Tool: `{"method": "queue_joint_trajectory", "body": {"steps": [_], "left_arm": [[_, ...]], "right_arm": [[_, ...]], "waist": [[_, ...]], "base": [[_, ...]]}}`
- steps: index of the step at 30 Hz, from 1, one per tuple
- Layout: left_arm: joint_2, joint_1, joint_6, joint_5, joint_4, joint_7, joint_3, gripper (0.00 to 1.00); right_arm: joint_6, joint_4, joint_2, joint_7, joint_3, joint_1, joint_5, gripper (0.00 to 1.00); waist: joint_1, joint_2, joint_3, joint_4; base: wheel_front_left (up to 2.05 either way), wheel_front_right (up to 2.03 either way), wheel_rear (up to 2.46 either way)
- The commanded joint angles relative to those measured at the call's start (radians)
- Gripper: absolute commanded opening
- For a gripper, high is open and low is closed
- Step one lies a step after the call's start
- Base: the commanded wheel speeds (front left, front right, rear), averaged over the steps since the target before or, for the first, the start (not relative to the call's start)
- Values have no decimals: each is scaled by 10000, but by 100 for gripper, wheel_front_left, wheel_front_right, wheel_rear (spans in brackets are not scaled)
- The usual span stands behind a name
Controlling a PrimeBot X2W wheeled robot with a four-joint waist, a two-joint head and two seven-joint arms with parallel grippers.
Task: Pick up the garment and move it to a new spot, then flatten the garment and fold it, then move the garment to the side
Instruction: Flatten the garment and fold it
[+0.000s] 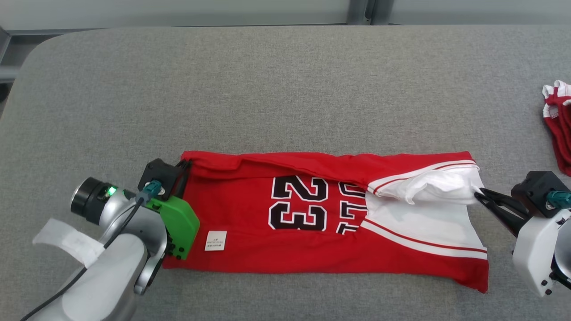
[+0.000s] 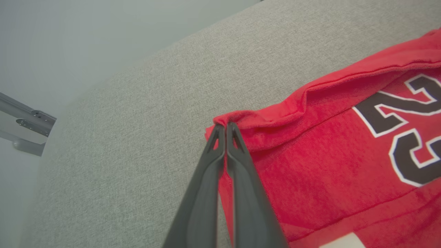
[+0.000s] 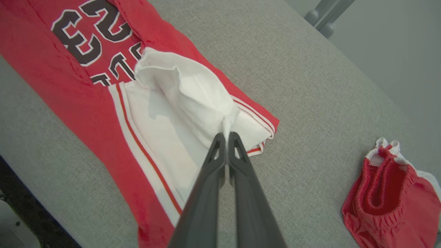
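The garment (image 1: 250, 232) is a red jersey with a black "23" and white panels, lying lengthwise across the grey table. Its far long edge is folded toward the middle. My left gripper (image 1: 184, 166) is shut on the garment's far left corner (image 2: 227, 120), pinching red cloth between its fingertips. At the garment's right end my right gripper (image 1: 478, 192) is shut on a bunched white fold (image 3: 225, 121), which is lifted a little off the table. The left wrist view shows the garment (image 2: 327, 162) spreading right of the fingers (image 2: 237, 165); the right wrist view shows the garment (image 3: 86, 100) reaching upper left.
A second red-and-white garment (image 1: 560, 125) lies crumpled at the table's right edge, also in the right wrist view (image 3: 389, 199). The grey padded table (image 1: 267, 89) is bare behind the jersey. A white label (image 1: 216, 240) lies on the jersey's left part.
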Motion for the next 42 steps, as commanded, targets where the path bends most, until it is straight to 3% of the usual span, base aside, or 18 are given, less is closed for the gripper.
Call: {"method": "queue_joint_trajectory", "body": {"steps": [1,23,24,25,26,34,42], "left_arm": [[134,298,89,39,133,-127,-18,0],[-328,1070,330,-685,1564,-843,117,0],[-370,1066,313,-711,1617,-865,120,20],[-399,1086,289,-732,1681,-868,106,89],[-433,1109,308,-790,1746,-862,125,100],[-535,1383,541,-1068,2021,-1315,340,100],[-531,1920,890,-1337,1377,-2937,970,100]], "right_arm": [[-17,-99,-107,134,-125,182,-73,0],[-17,-605,199,2225,-370,1636,1005,0],[-17,-617,207,2266,-324,1640,973,47],[-17,-596,254,2277,-331,1635,953,100],[-17,-528,318,2256,-347,1670,992,100],[-17,-307,626,2541,-492,2033,1051,100],[-17,-427,1483,1760,-1083,2298,875,100]], "waist": [[0,-1,-59,-42],[0,-1,-276,114],[0,-1,-281,113],[0,-1,-289,109],[0,-1,-300,107],[0,-1,-542,157],[0,-1,-1024,298]], "base": [[0,0,0],[0,0,0],[0,0,0],[0,0,0],[0,0,0],[0,0,0],[0,0,0]]}}
